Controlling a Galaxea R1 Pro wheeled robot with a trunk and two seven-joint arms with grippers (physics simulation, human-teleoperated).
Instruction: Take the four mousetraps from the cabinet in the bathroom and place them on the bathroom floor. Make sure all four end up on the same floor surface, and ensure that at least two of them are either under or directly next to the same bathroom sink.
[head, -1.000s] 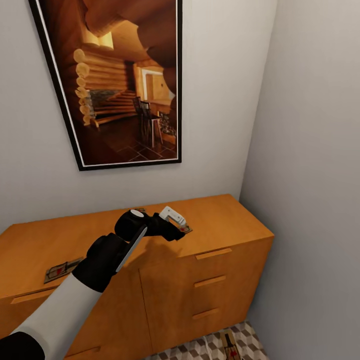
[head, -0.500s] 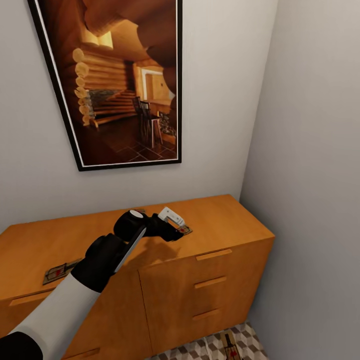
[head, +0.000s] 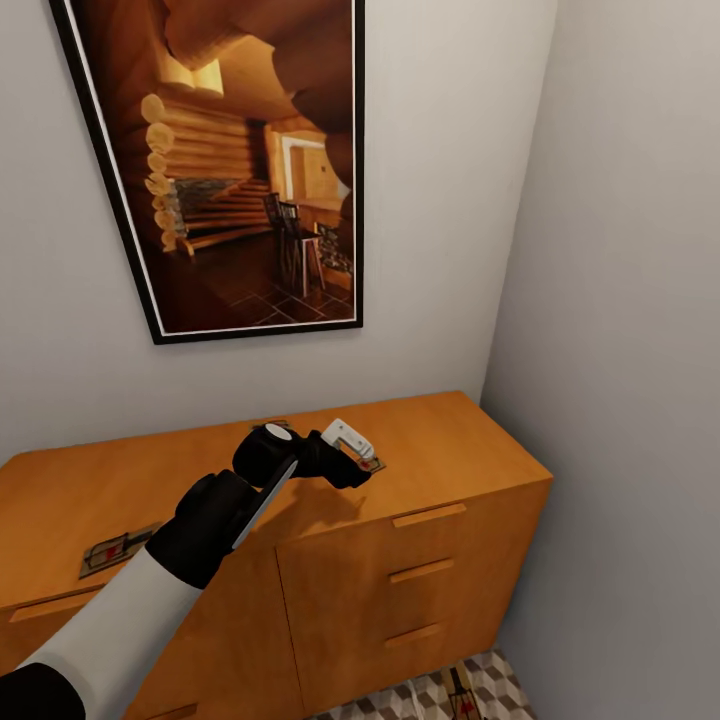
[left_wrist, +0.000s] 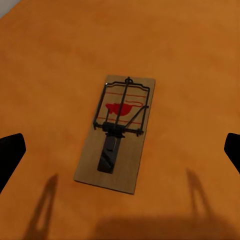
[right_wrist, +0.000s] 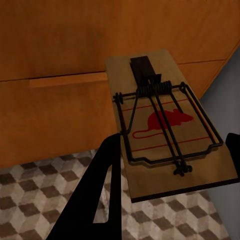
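So far the job looks still near its start, as a judgement from how the traps lie. Taking the cabinet (head: 300, 500) as the landmark: one mousetrap (head: 370, 463) lies flat on its top toward the right end, directly beneath the left gripper (head: 352, 462), which hovers over it. In the left wrist view this trap (left_wrist: 116, 131) sits centred between the two dark fingertips (left_wrist: 10, 155), which stand wide apart at either edge and touch nothing, so the left jaws are open and the grasp is not yet made; whether they are low enough to close on the board I cannot tell. A second trap (head: 113, 548) rests on the cabinet top near its left front edge, untouched. A third trap (right_wrist: 167, 130) is held in the right gripper (right_wrist: 170, 165), seen in the right wrist view in front of the cabinet's drawer fronts and above the patterned floor (right_wrist: 40, 200); one dark finger (right_wrist: 97, 190) crosses its near edge and another shows at the far side, so the right jaws appear clamped on it. Against the floor (head: 400, 700) at the foot of the cabinet's right end the head view shows what is most likely this same trap (head: 462, 690), partly cut off by the frame. By that count none is down, one is in hand, and three are left on the cabinet, one of them at the back behind the left gripper. No sink is visible here, so whether any trap sits under or beside it cannot be judged; that placing probably remains to be done.
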